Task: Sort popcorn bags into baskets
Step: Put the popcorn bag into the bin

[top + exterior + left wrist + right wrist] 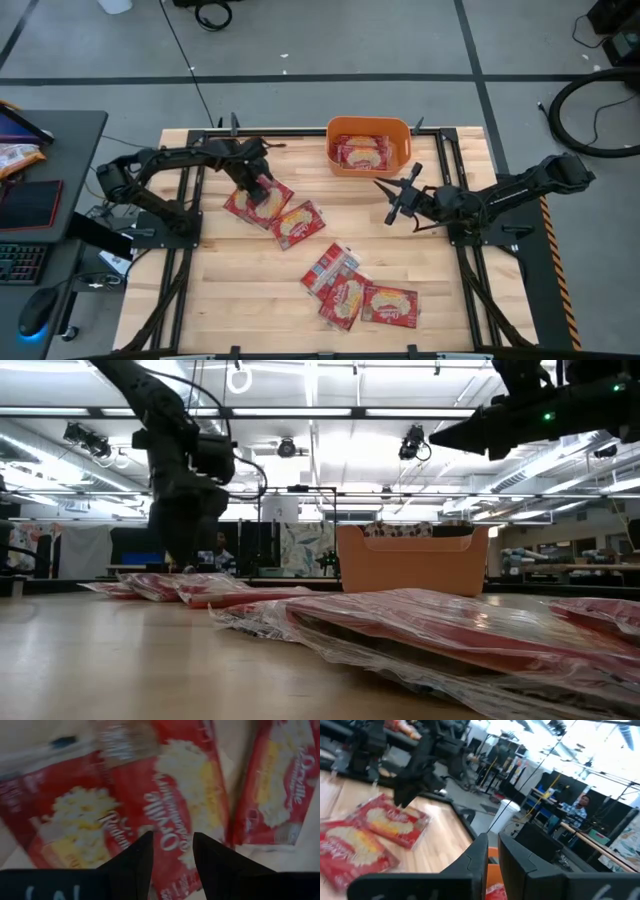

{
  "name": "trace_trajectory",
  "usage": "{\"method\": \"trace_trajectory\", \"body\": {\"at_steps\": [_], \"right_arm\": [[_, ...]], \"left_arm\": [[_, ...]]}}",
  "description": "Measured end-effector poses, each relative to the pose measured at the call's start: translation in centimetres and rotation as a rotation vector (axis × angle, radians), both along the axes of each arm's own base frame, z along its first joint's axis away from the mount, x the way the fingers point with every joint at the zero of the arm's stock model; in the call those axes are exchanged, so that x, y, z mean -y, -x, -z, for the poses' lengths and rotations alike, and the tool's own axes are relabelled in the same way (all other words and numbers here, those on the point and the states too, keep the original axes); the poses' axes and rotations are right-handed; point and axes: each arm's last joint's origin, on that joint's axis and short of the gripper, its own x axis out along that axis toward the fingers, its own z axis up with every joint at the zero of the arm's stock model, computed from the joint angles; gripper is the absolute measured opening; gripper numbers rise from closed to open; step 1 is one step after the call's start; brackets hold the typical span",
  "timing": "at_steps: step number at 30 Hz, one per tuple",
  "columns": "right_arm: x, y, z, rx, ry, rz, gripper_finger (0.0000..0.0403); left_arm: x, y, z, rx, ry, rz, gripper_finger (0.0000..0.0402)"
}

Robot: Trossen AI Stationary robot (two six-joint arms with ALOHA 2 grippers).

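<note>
**Red popcorn packets spread over the table, some in the orange tub**

The orange tub (369,145) stands at the table's far edge, near the middle, with red packets (361,151) lying flat inside. Two overlapping popcorn bags (258,199) lie on the left side, a third (297,224) just beside them. Three more (348,290) lie in an overlapping cluster near the front edge, two picture up, one back up.

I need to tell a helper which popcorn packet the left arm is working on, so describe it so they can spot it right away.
Start at the orange plastic tub on the table's far edge, then look toward the left arm. Three flat red foil popcorn packets lie there; it is the one under the left end effector, not its uncovered neighbour nearer the centre.
</note>
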Motion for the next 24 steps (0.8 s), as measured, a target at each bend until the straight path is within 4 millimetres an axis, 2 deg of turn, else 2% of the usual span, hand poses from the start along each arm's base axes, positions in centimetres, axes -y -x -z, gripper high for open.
{"method": "trace_trajectory", "body": {"at_steps": [7,16,24], "right_arm": [[-0.02,-0.03,0.13,-0.016,0.006,-0.015,0.0048],[-0.01,-0.04,0.21,-0.029,0.014,-0.014,0.0048],[-0.01,-0.03,0.19,-0.027,0.013,-0.014,0.0048]], "left_arm": [[-1.06,0.97,0.38,-0.009,0.027,-0.128,0.0149],[-1.14,0.91,0.37,-0.006,0.009,-0.118,0.0222],[-1.21,0.82,0.44,-0.001,0.000,-0.105,0.0211]]}}
